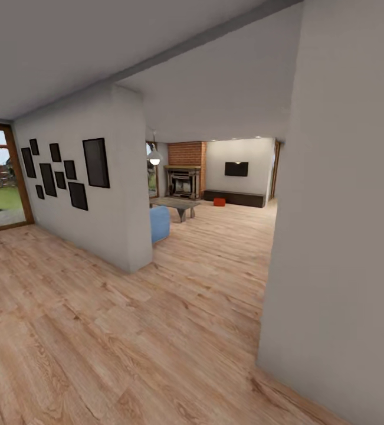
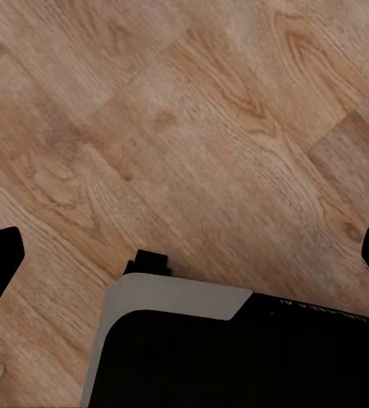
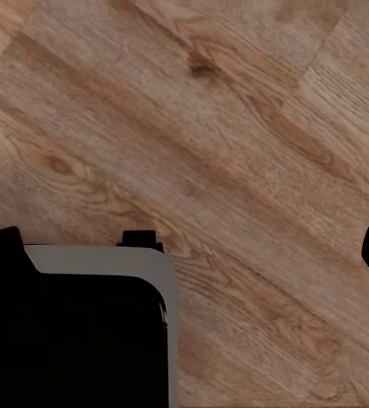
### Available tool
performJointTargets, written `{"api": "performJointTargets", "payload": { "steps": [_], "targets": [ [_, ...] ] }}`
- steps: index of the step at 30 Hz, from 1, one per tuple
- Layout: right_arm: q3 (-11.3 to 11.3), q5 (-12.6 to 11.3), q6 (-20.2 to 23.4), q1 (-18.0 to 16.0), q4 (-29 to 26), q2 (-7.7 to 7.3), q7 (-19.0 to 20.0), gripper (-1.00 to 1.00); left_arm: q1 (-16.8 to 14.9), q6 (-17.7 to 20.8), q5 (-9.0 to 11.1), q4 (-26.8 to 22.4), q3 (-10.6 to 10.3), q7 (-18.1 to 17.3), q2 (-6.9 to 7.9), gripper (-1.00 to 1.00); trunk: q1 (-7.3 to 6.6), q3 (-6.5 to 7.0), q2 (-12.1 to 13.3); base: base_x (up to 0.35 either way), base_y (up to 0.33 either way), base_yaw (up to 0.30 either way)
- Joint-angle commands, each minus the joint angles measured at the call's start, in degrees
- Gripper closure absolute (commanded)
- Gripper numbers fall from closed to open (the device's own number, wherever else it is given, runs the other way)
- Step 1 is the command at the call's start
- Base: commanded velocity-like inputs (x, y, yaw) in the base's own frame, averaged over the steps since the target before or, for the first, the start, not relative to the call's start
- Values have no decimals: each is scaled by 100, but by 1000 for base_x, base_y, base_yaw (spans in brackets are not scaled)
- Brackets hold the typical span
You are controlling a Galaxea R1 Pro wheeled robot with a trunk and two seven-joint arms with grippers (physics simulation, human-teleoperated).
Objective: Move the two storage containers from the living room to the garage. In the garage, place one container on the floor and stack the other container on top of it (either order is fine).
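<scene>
Wood plank floor [image 1: 127,330] lies nearest; both tools, left [image 2: 184,255] and right [image 3: 184,246], hang wide apart, holding nothing. Fetching seems barely begun: one orange-red container [image 1: 219,202] sits far off by the dark bench [image 1: 236,198], so driving there comes next.

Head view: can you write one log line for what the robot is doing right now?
place: hallway, wood floor | ahead: living room, fireplace, orange-red container by bench | left gripper: open | right gripper: open

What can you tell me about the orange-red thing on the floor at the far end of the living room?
The storage container shows as a small orange-red boxy shape, far off in the head view. It sits upright on the light wood plank floor, just in front of the long dark bench and right of the brick fireplace. Ribbing, rim and contents are too small to tell.
</scene>
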Motion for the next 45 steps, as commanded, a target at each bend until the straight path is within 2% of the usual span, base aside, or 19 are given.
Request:
{"api": "performJointTargets", "payload": {
  "steps": [1, 15, 45],
  "targets": [
    [49, -51, -35, -8, 18, 1, -3, -100, -7, -18, 39, 7, -18, -7, 0, -100, 4, -9, -6, 323, 0, 249],
    [45, -51, -35, -12, 18, -7, 3, -100, -8, -18, 39, 7, -15, -7, 0, -100, 4, -9, -6, 323, 0, 243],
    [49, -51, -15, -9, 18, -11, 4, -100, -5, -18, 39, 7, -17, -7, 0, -100, 4, -9, -6, 323, 0, 6]
  ]
}}
